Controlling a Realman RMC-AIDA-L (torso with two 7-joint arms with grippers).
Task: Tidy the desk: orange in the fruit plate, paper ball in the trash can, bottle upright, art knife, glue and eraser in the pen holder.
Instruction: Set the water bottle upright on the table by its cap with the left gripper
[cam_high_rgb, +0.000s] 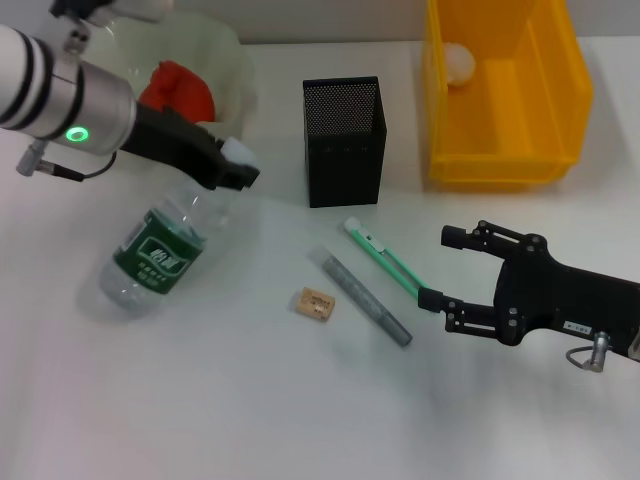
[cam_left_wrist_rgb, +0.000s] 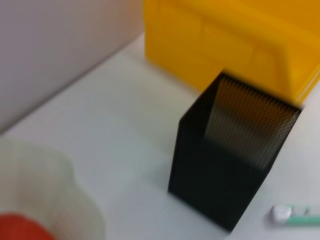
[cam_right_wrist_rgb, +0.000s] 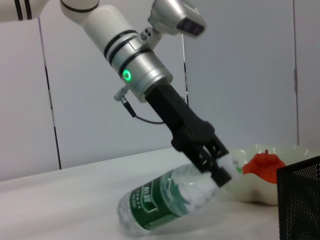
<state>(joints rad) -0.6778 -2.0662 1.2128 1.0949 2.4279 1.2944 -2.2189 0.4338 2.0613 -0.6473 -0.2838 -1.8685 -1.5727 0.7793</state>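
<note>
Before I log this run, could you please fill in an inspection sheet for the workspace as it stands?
Surface: white table, no spills seen.
Job's things: bottle tilted, base on the table; orange in the fruit plate; paper ball in the yellow bin; art knife, glue and eraser lying before the pen holder.
Clutter: nothing seen.
Grippers: left gripper shut on the bottle's cap end; right gripper open, beside the art knife.
Cables: short wire loops at each wrist.
Surroundings: pale wall panels behind.
</note>
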